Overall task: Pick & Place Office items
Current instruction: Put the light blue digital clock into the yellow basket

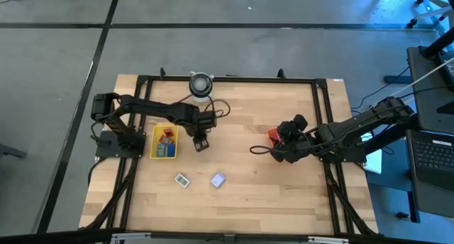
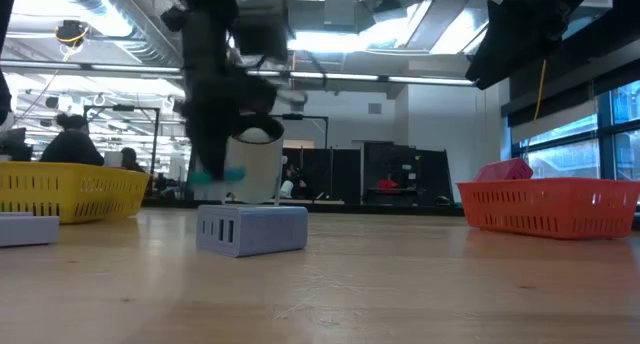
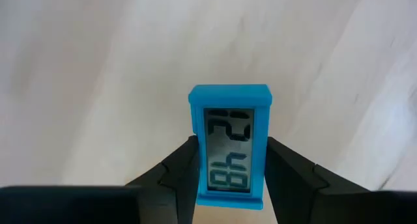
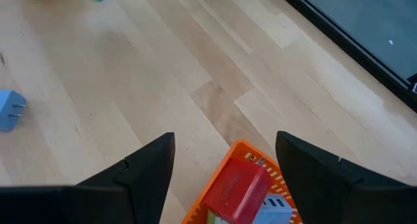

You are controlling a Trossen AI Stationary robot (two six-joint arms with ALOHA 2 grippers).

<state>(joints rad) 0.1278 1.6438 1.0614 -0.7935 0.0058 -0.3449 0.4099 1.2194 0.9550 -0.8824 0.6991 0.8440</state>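
Two grippers over the table (image 1: 241,159), left gripper (image 3: 228,178) holding a blue clock piece (image 3: 229,142) beside the yellow tray (image 1: 153,146), right gripper (image 4: 225,159) wide above the orange tray (image 4: 242,155).

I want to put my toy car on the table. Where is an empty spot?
The widest bare wood lies mid-table, between the left gripper holding the blue clock and the orange tray. The near right corner, below the right gripper, is bare too. It is crowded around the yellow tray and the two small pieces.

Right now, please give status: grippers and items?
Left gripper shut on blue clock, beside yellow tray. Right gripper open over orange tray. Nothing blocking.
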